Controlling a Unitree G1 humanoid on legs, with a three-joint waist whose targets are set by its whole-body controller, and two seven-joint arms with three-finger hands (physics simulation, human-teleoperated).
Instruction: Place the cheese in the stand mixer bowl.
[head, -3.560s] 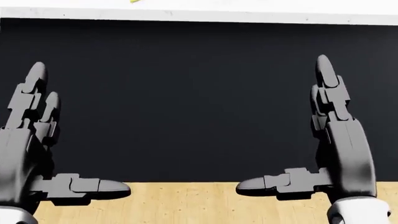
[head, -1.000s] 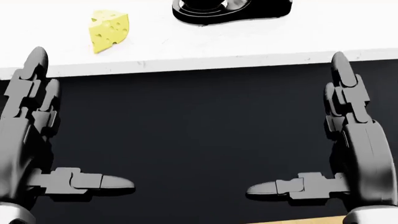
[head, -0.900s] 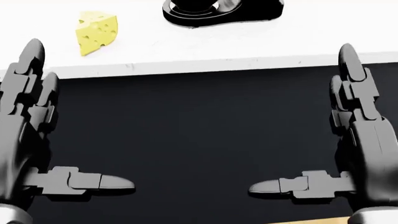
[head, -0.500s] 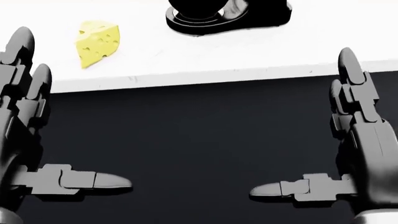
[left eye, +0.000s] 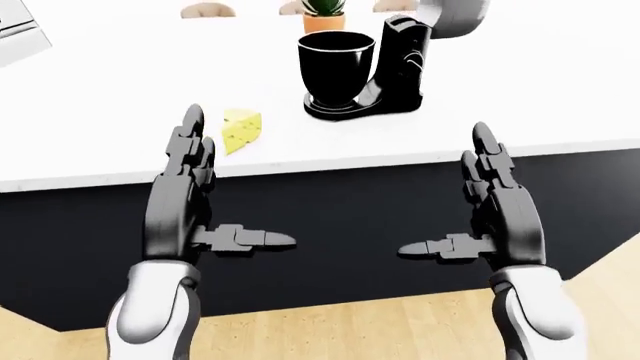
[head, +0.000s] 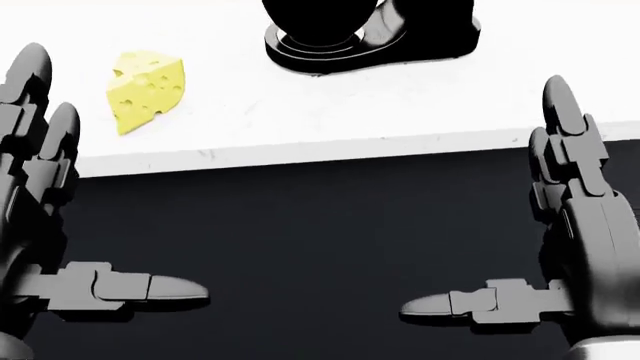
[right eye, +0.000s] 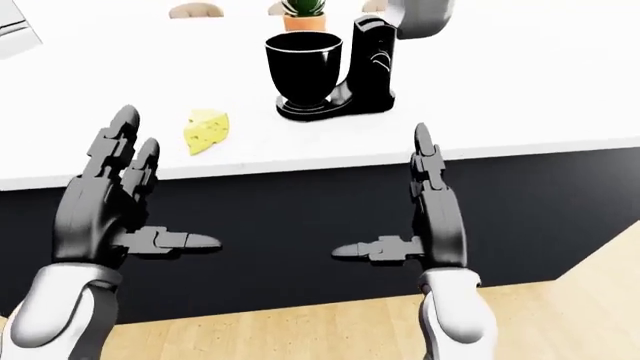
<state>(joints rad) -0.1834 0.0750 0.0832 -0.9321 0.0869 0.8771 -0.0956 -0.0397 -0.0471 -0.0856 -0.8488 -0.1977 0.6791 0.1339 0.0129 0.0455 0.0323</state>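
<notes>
A yellow cheese wedge (head: 145, 90) lies on the white counter (left eye: 110, 90), close to its near edge. To its right stands the black stand mixer with its empty black bowl (left eye: 336, 69) upright and its head tilted up. Both hands hover short of the counter, over its dark cabinet face (left eye: 345, 199). My left hand (left eye: 238, 182) is open, fingers pointing up and thumb pointing right; its fingertips (left eye: 192, 118) sit just left of the cheese in the left-eye view. My right hand (left eye: 445, 191) is open too, mirroring it, and holds nothing.
A potted plant (left eye: 322, 15) stands beyond the mixer, with pale chair backs (left eye: 208, 10) beside it. A white appliance corner (left eye: 20, 34) shows at the upper left. Wooden floor (left eye: 350, 330) runs along the foot of the dark cabinet.
The whole head view has shifted: the counter, cheese and mixer base have slid down into the picture and grown larger, and the floor has left the view. Both hands stay open and empty.
</notes>
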